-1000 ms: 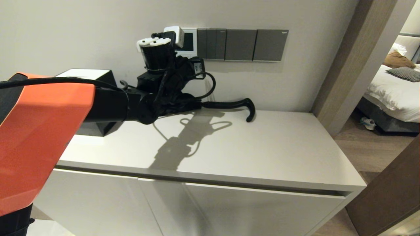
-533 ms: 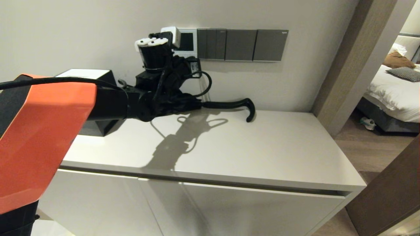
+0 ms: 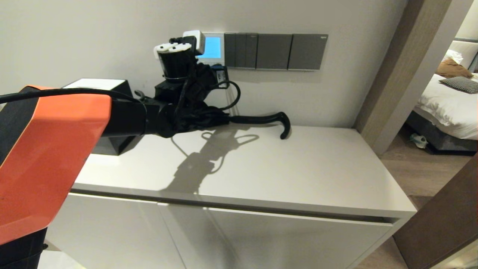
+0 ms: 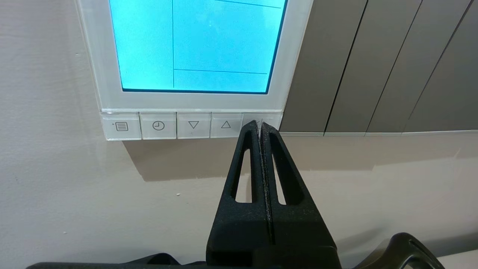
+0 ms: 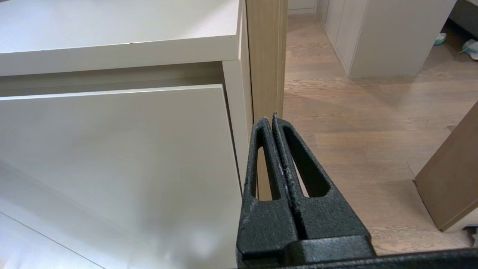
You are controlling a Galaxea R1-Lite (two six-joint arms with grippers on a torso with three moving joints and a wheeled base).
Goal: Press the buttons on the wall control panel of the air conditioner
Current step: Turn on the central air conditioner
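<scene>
Up in the head view's upper middle, the left gripper (image 3: 220,67) meets the glossy square wall control panel (image 3: 213,48), glowing blue. In the left wrist view, its closed black fingers (image 4: 257,129) touch the last of the flat pale buttons (image 4: 192,125) at centre. The right gripper (image 5: 272,118), pinched shut, hangs beside a smooth cabinet (image 5: 112,149).

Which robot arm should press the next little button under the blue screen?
Left. Its gripper, jaws shut, is already at the row of pale buttons below the glowing white-framed panel. The right gripper hangs down by the white cabinet.
</scene>
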